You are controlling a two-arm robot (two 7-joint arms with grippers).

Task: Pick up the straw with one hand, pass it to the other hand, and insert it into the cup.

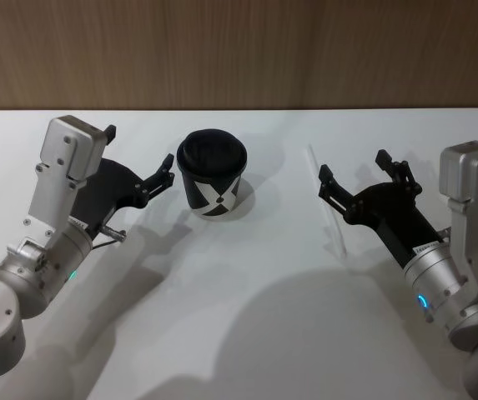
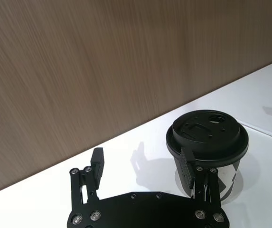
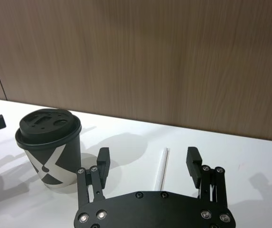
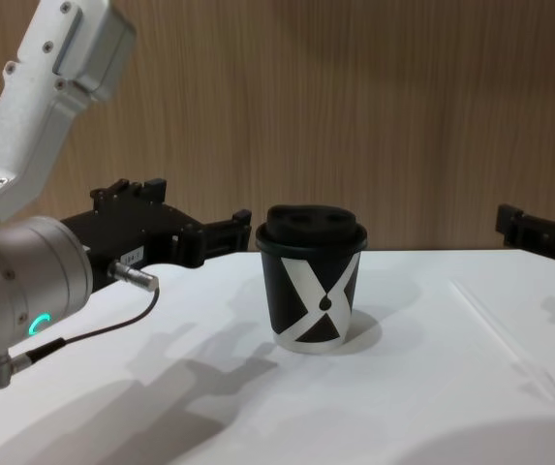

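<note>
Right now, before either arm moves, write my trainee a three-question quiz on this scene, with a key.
1. The straw lies flat on which side of the cup? A) the robot's left B) the robot's right C) on its lid
2. True or false: the left gripper is clamped on the cup.
3. Fill in: the right gripper, poised by the straw, has its fingers ____.

Key: 1 B. 2 False: it is open, beside the cup. 3 open.
</note>
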